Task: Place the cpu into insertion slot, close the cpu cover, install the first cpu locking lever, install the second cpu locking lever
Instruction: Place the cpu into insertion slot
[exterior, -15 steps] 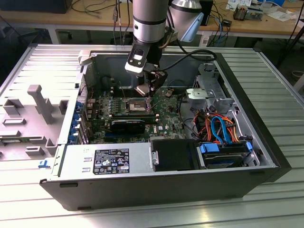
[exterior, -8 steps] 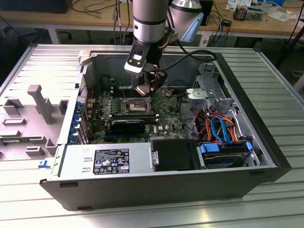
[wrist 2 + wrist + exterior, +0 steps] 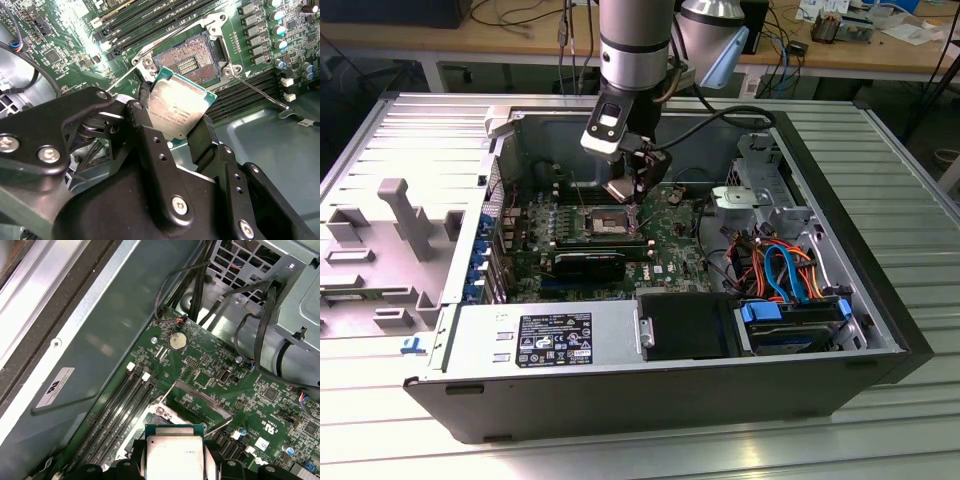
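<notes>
cpu [image 3: 177,112] silver-grey top, green edge; insertion slot [image 3: 192,60] tan-dark centre, silver rim; motherboard [image 3: 207,357] green.

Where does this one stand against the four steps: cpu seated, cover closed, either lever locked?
Nothing is finished yet. In hand: the tool is shut on the cpu, held tilted close to the insertion slot, whose contact field is bare. Left: seating the cpu, closing the cpu cover, which stands raised, and both levers; one locking lever lies swung out, unlatched.
</notes>
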`<state>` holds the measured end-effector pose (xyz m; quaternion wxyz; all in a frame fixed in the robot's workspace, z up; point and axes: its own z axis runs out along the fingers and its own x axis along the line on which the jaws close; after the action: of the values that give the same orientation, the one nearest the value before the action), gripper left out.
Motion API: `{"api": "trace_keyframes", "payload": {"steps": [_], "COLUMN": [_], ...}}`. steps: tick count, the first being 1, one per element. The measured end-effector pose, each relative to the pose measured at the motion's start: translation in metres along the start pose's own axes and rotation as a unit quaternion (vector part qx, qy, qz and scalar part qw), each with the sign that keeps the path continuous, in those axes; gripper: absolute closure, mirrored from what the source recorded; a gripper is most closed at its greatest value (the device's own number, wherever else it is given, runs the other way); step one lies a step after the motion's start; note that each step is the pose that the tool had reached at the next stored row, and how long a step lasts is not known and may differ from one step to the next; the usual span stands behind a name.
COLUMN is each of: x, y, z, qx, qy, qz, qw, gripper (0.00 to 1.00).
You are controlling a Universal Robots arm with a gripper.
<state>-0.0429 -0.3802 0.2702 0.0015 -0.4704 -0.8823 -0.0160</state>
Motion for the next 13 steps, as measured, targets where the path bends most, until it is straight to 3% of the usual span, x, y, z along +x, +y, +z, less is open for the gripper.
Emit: {"api": "trace_keyframes", "payload": {"steps": [13], "x": [0.0000], "y": [-0.0001], "z": [0.0011], "qx": [-0.0001], "qy": [-0.0003], "qz": [0.010], "qw": [0.9999], "gripper": [0.46]}}
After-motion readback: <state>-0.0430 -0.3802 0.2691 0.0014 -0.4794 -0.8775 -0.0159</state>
